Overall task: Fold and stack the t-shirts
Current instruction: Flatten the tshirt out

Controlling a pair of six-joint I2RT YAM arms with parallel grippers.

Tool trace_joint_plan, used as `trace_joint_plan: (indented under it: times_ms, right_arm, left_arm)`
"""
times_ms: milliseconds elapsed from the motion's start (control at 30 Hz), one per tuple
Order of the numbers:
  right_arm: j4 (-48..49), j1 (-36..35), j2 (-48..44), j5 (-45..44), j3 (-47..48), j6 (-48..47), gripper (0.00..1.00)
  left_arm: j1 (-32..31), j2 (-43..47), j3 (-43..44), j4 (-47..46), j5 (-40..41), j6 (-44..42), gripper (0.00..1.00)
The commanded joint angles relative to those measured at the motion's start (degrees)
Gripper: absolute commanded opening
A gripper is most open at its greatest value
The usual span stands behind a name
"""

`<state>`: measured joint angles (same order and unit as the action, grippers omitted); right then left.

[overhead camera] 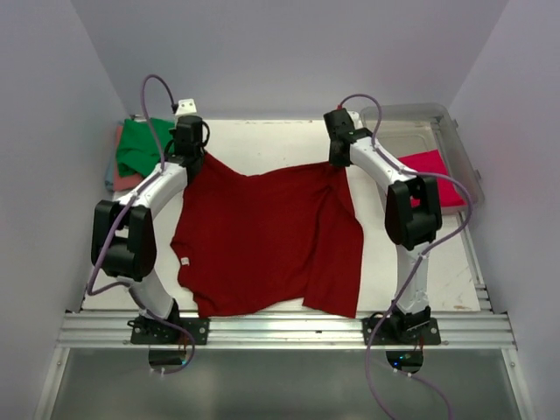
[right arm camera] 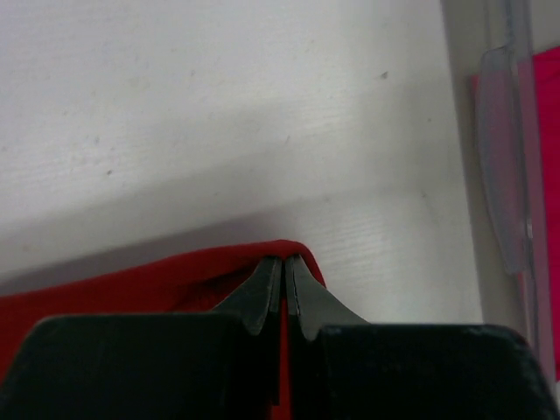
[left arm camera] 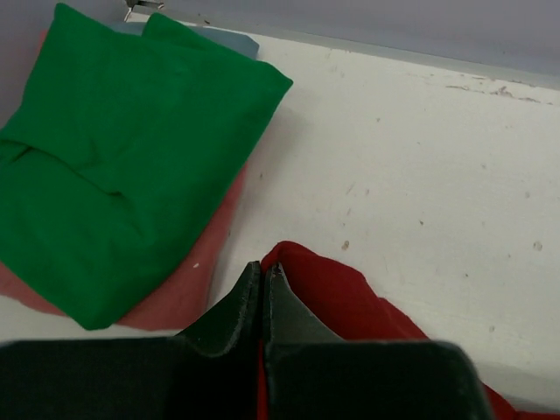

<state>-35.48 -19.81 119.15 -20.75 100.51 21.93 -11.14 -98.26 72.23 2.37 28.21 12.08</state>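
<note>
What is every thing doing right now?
dark red t-shirt: spread out, rumpled, pinched along its far edge.
left pincer: shut on dark red t-shirt.
right pincer: shut on dark red t-shirt.
green t-shirt: folded, on top of the salmon pink t-shirt.
bright pinkish-red t-shirt: lying in the clear tub.

I see the dark red t-shirt (overhead camera: 267, 236) spread open at centre; the green t-shirt (overhead camera: 140, 147) lies folded atop the salmon t-shirt (left arm camera: 179, 293), far left.
</note>
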Motion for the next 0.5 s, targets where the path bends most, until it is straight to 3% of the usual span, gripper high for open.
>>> trace_joint_plan:
  times_ms: [0,33,67,100,167,200,233,267,300,333,467]
  right_arm:
    - [0.5,0.39,3.28,-14.38,6.97,0.47,0.0]
    - [0.59,0.3,5.11,-16.14,7.94,0.91,0.0]
    - [0.59,0.3,5.91,-18.16,10.12,1.18,0.09]
    - [0.51,0.39,6.87,-20.01,11.36,1.09,0.22]
    - [-0.72,0.13,7.94,-24.32,13.56,0.83,0.43]
    - [-0.38,-0.14,7.33,-25.38,13.22,-0.04,0.61]
    - [2.06,-0.49,4.71,-26.43,12.0,-0.92,0.66]
    - [3.74,-0.84,2.68,-26.62,7.9,-2.23,0.71]
    - [6.8,-1.19,0.58,-26.53,4.82,-3.81,0.8]
    - [12.49,-2.15,-2.14,-25.92,2.09,-5.13,0.82]
    - [15.8,-4.35,-11.21,-19.88,-8.46,-6.47,0.84]
  left_arm:
    - [3.75,-3.78,5.2,-12.03,-3.42,-1.44,0.0]
    - [4.28,-6.31,5.9,-13.0,-4.99,-1.88,0.0]
    - [4.54,-7.2,7.39,-14.57,-5.18,-1.45,0.04]
    - [5.24,-7.99,7.66,-15.98,-6.14,-1.18,0.16]
    - [5.6,-8.36,7.76,-18.44,-7.38,-0.74,0.55]
    - [5.51,-7.83,7.58,-20.2,-7.99,-0.13,0.78]
    - [5.51,-6.17,7.49,-20.74,-9.64,0.14,0.82]
    - [5.51,-5.03,7.32,-20.83,-10.44,0.58,0.98]
    - [5.25,-3.62,7.05,-21.18,-11.41,1.02,1.0]
    - [5.16,-0.74,6.09,-21.44,-13.59,1.28,1.0]
    - [2.18,7.1,1.28,-19.78,-14.93,1.99,1.0]
